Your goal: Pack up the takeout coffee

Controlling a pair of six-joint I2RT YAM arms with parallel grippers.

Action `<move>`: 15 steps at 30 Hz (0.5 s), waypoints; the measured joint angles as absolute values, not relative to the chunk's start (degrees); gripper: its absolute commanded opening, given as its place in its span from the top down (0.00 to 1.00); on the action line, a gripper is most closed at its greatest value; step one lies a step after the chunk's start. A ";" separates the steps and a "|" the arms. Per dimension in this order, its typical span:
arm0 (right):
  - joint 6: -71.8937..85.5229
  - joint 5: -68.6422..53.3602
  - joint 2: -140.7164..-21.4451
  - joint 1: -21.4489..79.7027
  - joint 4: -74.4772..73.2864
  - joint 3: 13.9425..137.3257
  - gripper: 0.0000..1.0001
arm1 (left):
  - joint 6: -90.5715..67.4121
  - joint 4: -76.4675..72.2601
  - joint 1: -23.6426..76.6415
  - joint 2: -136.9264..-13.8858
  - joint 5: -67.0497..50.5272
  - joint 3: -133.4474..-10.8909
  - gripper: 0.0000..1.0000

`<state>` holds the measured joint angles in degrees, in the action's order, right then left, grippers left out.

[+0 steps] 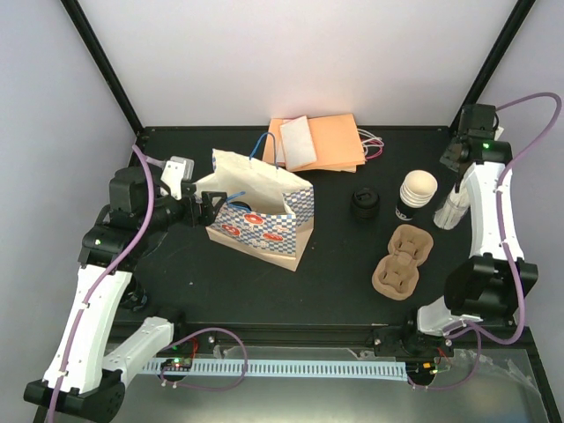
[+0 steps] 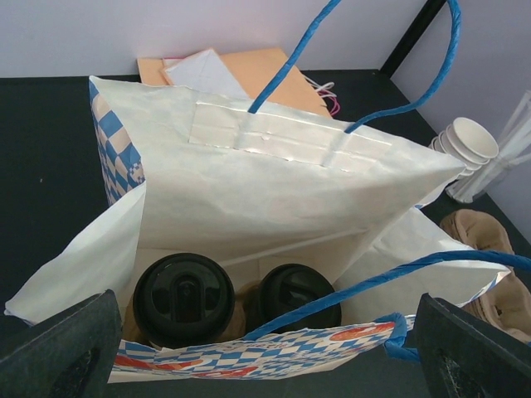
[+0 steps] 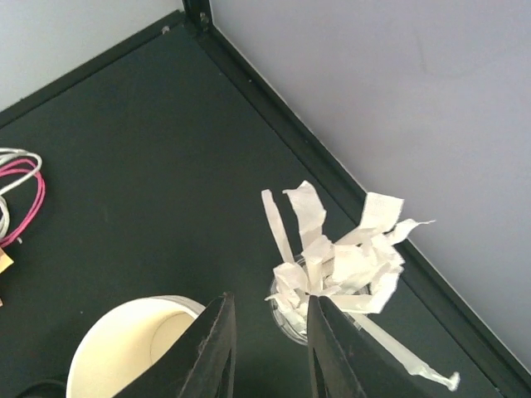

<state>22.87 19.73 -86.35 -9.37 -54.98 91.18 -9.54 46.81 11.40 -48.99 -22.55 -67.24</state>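
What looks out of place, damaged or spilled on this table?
Nothing is spilled. The straws in the clear holder at the far right corner look odd: their paper ends are torn and crumpled, splaying out, and one leans far sideways.

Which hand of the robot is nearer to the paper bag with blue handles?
Left. The left hand sits at the left side of the paper bag, by its open mouth. The right hand is far away at the right rear, above the cup of wrapped straws.
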 measured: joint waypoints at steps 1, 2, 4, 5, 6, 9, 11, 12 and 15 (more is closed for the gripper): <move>22.83 19.49 -86.83 -9.37 -54.94 91.22 0.73 | -9.52 46.83 11.40 -48.99 -22.50 -67.24 0.01; 22.76 19.27 -87.31 -9.37 -54.98 91.22 0.73 | -9.50 46.81 11.40 -48.99 -22.46 -67.24 0.01; 22.41 18.68 -88.38 -9.37 -55.13 91.22 0.73 | -9.39 46.81 11.49 -48.97 -22.26 -67.24 0.01; 22.31 18.37 -88.75 -9.37 -55.20 91.22 0.73 | -9.34 46.83 11.55 -48.97 -22.22 -67.24 0.01; 22.20 18.04 -89.03 -9.37 -55.29 91.22 0.72 | -9.21 46.83 11.66 -48.97 -22.13 -67.24 0.01; 21.61 17.52 -89.97 -9.37 -55.72 91.53 0.70 | -9.04 46.83 11.79 -48.97 -21.96 -67.24 0.01; 21.32 17.50 -90.56 -9.37 -55.86 92.09 0.70 | -8.97 46.83 11.88 -48.97 -21.69 -67.24 0.01; 21.10 17.52 -90.91 -9.37 -55.81 92.49 0.70 | -8.95 46.83 11.94 -48.97 -21.61 -67.24 0.01; 20.82 17.52 -91.74 -9.37 -55.79 93.14 0.70 | -8.91 46.83 12.12 -48.97 -21.10 -67.24 0.01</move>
